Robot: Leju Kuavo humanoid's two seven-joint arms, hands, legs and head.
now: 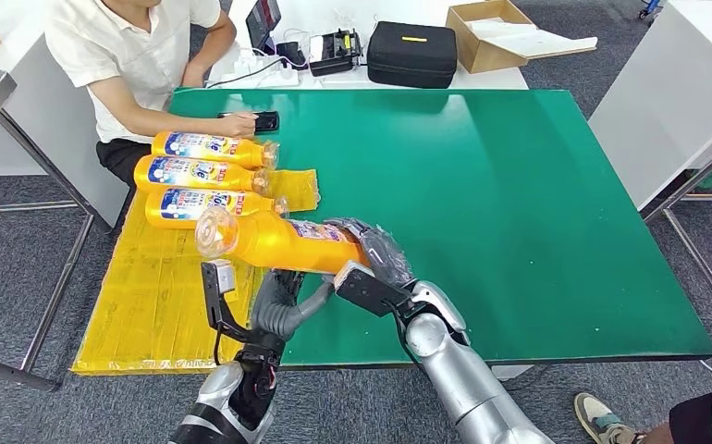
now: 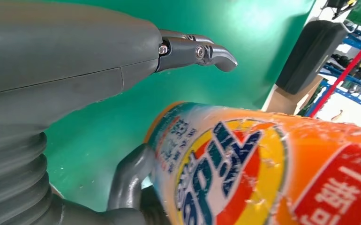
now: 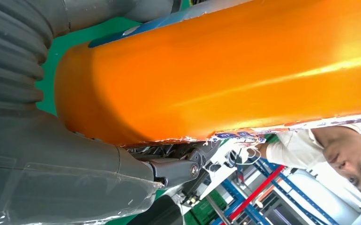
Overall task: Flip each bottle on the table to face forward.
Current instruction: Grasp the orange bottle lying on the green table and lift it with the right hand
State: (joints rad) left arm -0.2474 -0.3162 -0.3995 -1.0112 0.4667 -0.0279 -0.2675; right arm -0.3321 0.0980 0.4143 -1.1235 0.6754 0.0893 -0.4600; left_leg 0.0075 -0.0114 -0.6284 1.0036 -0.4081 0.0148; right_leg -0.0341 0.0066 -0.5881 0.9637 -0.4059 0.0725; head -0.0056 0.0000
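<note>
Now, the green bench [image 1: 519,185] is filling most of the frame, with a yellow mat [image 1: 149,305] lying over its lower-left edge. At upper left a person [image 1: 135,55] is sitting with one hand by a phone [image 1: 262,120]. Three bottles [image 1: 206,176] are lying in a row on the mat, labels up, caps pointing right.

The held bottle [image 1: 278,242] is hovering at lower centre, just below that row, its long axis running left to right across the frame, clear cap end toward the left. The right hand [image 1: 375,254] is wrapping the base end, clamped on it. The left hand [image 1: 278,301] is sitting just under the bottle's middle, its fingers [image 2: 197,51] reaching past the label; I can't tell whether it is truly gripping or only cradling. My read: the turn hinges on rolling about that long axis, with the right hand doing the holding.
</note>
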